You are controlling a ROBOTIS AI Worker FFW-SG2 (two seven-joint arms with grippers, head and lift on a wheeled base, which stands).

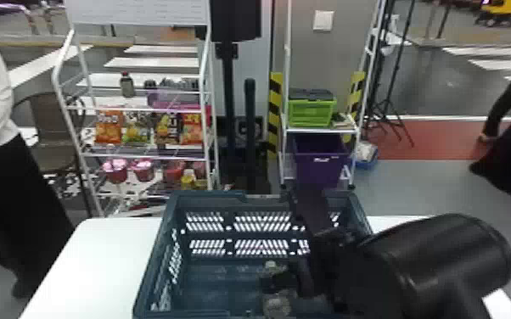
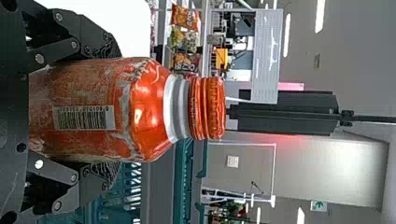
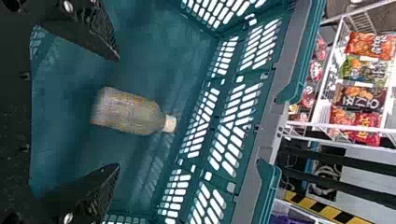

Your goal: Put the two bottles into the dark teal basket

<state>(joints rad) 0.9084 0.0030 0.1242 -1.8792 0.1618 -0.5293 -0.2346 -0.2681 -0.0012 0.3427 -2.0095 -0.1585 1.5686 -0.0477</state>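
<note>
The dark teal basket (image 1: 150, 271) stands on the white table in the head view. My right gripper (image 1: 286, 281) is inside it, right of centre, near a light-capped bottle (image 1: 270, 265) partly covered by the gripper. In the right wrist view my right gripper (image 3: 116, 112) is open, its fingers wide apart on either side of the pale brownish bottle (image 3: 130, 113), touching neither. That bottle is on its side over the basket's floor; whether it rests there I cannot tell. An orange bottle (image 2: 149, 109) with an orange cap is clamped in my left gripper (image 2: 112, 112), the basket (image 2: 187, 186) beyond.
White table surface (image 1: 97, 254) extends left of the basket. Behind stand a shelf rack with snack bags (image 1: 153, 126) and a second rack with a green crate (image 1: 312, 112) and a purple bin (image 1: 318, 163). My right arm (image 1: 441, 254) covers the basket's right side.
</note>
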